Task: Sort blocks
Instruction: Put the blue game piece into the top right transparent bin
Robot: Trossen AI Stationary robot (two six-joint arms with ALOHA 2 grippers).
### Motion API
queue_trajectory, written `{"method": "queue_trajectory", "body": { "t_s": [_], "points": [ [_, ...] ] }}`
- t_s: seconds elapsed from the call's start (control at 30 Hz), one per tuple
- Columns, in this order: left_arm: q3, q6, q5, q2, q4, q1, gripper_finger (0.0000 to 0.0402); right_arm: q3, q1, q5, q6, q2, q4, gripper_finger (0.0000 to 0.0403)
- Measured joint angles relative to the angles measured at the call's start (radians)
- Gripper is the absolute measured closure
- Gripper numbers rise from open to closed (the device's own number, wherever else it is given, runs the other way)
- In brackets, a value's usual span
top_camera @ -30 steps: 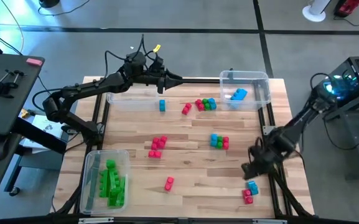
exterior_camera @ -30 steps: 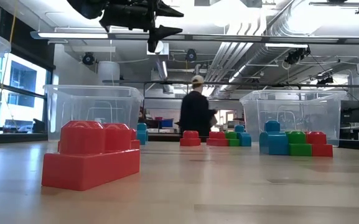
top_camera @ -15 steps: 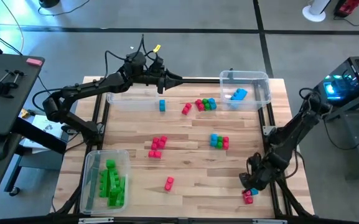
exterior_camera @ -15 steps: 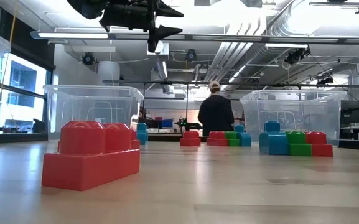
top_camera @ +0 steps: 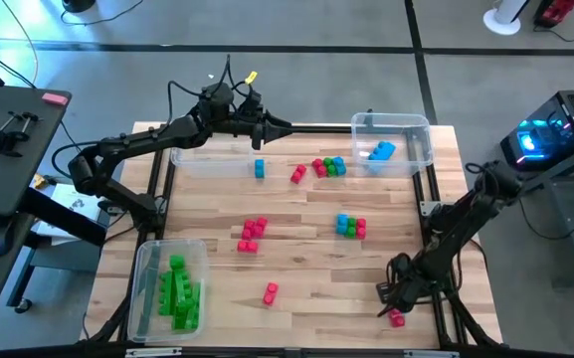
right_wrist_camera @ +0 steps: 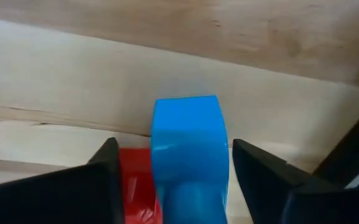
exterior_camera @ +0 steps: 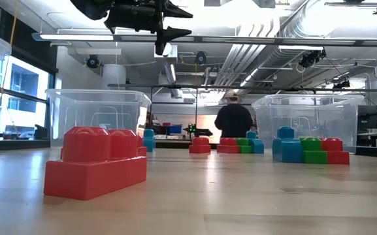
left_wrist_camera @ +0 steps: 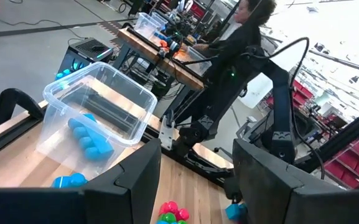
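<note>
High view: green blocks [top_camera: 180, 290] fill one bin [top_camera: 147, 264]; both jaws stand open.

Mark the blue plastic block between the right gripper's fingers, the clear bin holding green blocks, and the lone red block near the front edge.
Blue plastic block [right_wrist_camera: 186, 146], right wrist view, front face.
Clear bin holding green blocks [top_camera: 147, 288], high view, left wall.
Lone red block [top_camera: 271, 292], high view, top.
</note>
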Motion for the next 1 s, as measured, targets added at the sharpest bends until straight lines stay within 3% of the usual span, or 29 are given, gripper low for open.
{"method": "queue_trajectory", "body": {
  "t_s": [0.27, 0.33, 0.5, 0.57, 0.8, 0.9, 1.0],
  "points": [
    [0.0, 0.0, 0.0, 0.0, 0.002, 0.0, 0.0218, 0.002, 0.0, 0.007, -0.018, 0.002, -0.02, 0.0375],
    [0.0, -0.005, 0.0, 0.0, 0.019, 0.0, 0.0218, 0.01, 0.001, 0.029, -0.031, -0.015, -0.042, 0.0387],
    [0.0, -0.05, 0.006, -0.021, 0.142, 0.009, 0.0218, 0.093, -0.023, 0.124, -0.09, -0.123, -0.226, 0.0376],
    [0.0, -0.049, 0.006, -0.036, 0.193, 0.01, 0.0218, 0.14, -0.045, 0.231, -0.137, -0.183, -0.323, 0.0387],
    [0.0, -0.017, 0.004, -0.083, 0.25, 0.024, 0.0218, 0.269, -0.241, 0.834, -0.39, -0.377, -0.456, 0.0394],
    [0.0, -0.016, 0.003, -0.099, 0.248, 0.031, 0.0218, 0.28, -0.409, 0.976, -0.573, -0.44, -0.484, 0.0399],
    [0.0, -0.016, 0.003, -0.111, 0.248, 0.036, 0.0218, 0.271, -0.624, 1.045, -0.748, -0.481, -0.485, 0.0399]
  ]
}}
